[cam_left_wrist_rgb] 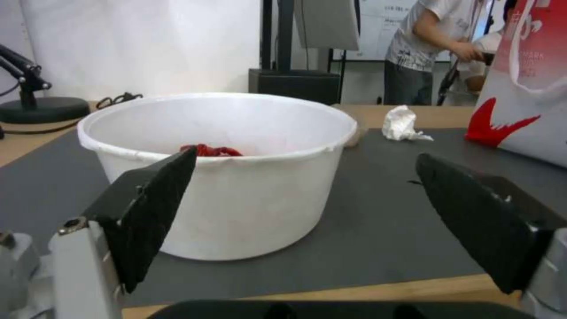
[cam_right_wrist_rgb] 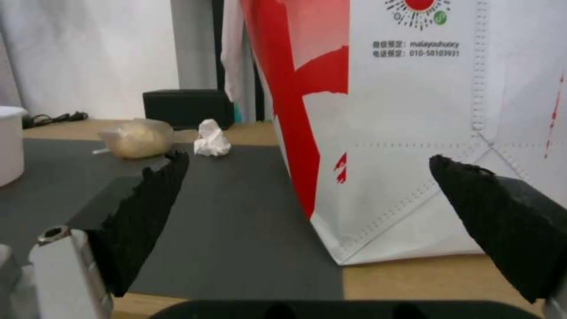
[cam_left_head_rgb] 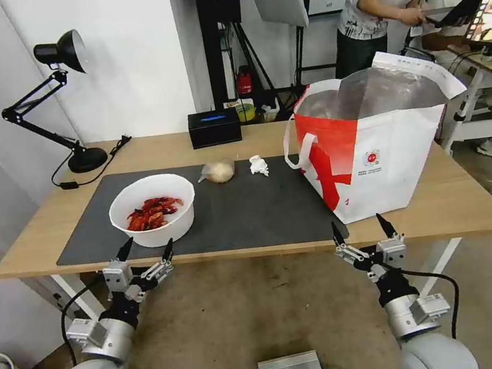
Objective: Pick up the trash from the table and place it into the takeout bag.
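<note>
Left gripper [cam_left_head_rgb: 148, 248] spread before bowl [cam_left_head_rgb: 152, 211], scraps [cam_left_wrist_rgb: 211, 150] half hidden by rim

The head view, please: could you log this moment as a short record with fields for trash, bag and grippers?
table: light wood, dark mat
trash on mat: white bowl of red scraps; beige bag lump; crumpled tissue
takeout bag: upright, open, at the mat's right end
left gripper: open, before the bowl, at table edge
right gripper: open, before the bag
</note>
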### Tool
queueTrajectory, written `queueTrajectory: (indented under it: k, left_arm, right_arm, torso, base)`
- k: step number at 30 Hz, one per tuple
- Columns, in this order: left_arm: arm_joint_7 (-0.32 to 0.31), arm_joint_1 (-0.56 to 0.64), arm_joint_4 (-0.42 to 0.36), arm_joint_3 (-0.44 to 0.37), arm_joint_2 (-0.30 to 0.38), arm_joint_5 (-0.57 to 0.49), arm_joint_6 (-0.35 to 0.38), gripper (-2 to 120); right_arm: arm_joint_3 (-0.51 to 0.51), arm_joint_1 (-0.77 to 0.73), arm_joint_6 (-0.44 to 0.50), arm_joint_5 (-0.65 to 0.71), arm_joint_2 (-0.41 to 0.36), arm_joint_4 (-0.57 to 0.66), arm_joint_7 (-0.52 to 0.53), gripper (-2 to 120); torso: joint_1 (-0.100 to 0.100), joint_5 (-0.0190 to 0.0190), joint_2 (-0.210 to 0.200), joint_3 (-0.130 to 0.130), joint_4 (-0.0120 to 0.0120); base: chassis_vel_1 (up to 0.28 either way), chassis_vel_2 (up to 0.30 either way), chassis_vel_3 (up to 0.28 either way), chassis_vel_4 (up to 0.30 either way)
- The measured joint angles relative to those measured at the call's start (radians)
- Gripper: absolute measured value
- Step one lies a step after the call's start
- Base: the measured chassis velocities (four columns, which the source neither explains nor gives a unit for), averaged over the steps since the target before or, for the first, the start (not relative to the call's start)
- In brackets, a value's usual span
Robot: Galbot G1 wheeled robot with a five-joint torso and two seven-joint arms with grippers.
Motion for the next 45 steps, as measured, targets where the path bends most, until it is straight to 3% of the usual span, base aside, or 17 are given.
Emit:
queueTrajectory:
  k: [18, 32, 45]
  left_arm:
    - [0.004, -0.002, 0.004, 0.002, -0.003, 0.002, -0.001, 100]
    - [0.019, 0.017, 0.002, -0.015, -0.016, 0.002, -0.016, 100]
    - [0.039, 0.026, 0.013, -0.048, -0.048, -0.001, -0.043, 100]
  right_arm:
    - [-0.007, 0.000, 0.008, -0.003, 0.005, -0.008, -0.003, 100]
    - [-0.089, 0.021, 0.035, -0.015, 0.014, -0.026, -0.025, 100]
    - [-0.213, 0.220, 0.032, 0.060, -0.066, -0.121, -0.070, 100]
  torso:
    - [0.000, -0.0001, 0.000, 0.000, 0.0000]
    - [0.000, 0.0000, 0.000, 0.000, -0.0001]
    - [0.000, 0.0000, 0.000, 0.000, 0.0000]
  base:
    - [0.000, 0.000, 0.000, 0.000]
    - [0.000, 0.000, 0.000, 0.000]
    - [0.000, 0.000, 0.000, 0.000]
